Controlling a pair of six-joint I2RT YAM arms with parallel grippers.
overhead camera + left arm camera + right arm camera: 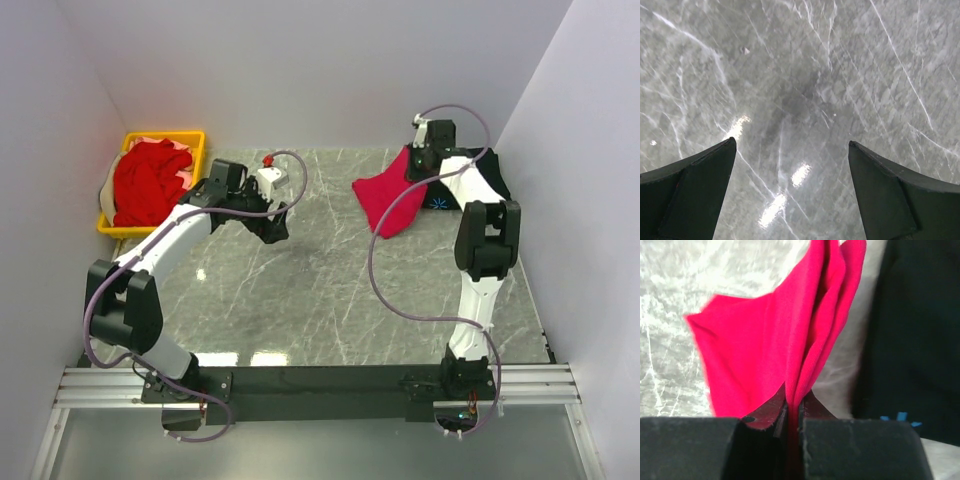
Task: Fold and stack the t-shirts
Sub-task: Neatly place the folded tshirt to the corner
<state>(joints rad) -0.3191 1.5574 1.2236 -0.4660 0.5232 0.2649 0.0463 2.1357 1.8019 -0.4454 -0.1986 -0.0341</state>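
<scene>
AT THE FAR RIGHT OF THE WORKTOP [330, 290]: The right claw [794, 412], pinched fully shut on a bunched fold of the red shirt [388, 200], holds it hanging, lower edge apparently brushing the marble, just beside a black shirt [920, 340]. The cloth looks light and limp and drapes into loose folds. It would likely handle best when taken at a shoulder seam or hem corner, where doubled layers give the pads some bite, and spread between two holds. The left claw [790, 190] hovers wide open over the marble, holding and touching nothing. More red shirts [145, 185] lie heaped in the yellow basket [165, 134] at far left.
</scene>
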